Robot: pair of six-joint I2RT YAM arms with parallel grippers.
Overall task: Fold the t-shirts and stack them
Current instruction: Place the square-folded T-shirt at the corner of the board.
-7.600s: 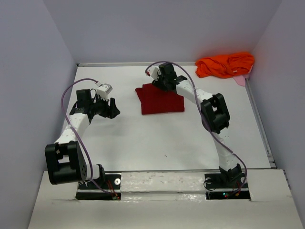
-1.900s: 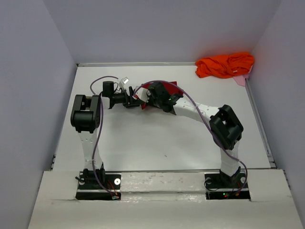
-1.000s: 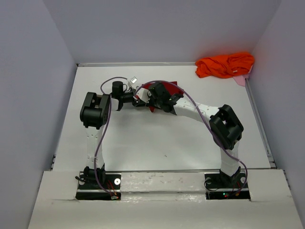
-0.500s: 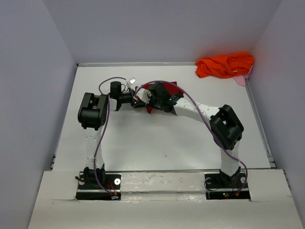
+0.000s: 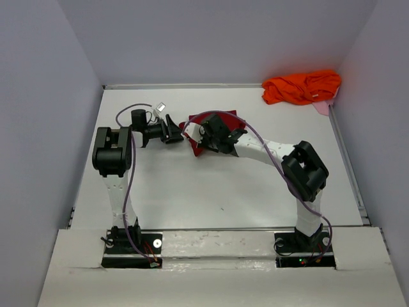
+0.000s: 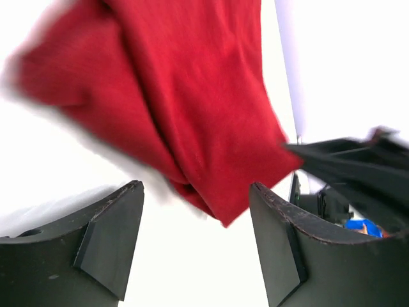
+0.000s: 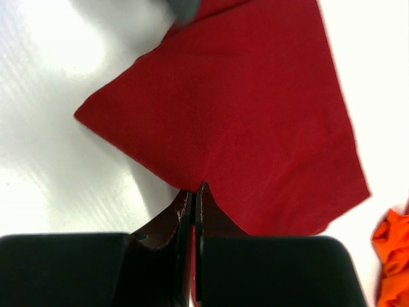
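Left tool (image 5: 171, 130) newly off red t-shirt (image 6: 192, 96)

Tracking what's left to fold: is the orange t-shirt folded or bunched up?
Bunched up, not folded: the orange t-shirt lies as a wrinkled, lumpy heap in the far right corner of the table.

Here we're looking out past our left claw (image 6: 195, 188), and its two dark fingers (image 6: 112, 243) stand wide apart with nothing between them. Just beyond them hangs the crimson t-shirt (image 6: 179, 96), bunched into folds, its lowest corner dipping toward the gap. The cloth's left edge is blurred. At the right, the other arm's dark claw (image 6: 358, 169) meets the shirt's edge. White bench (image 6: 192, 275) lies below.
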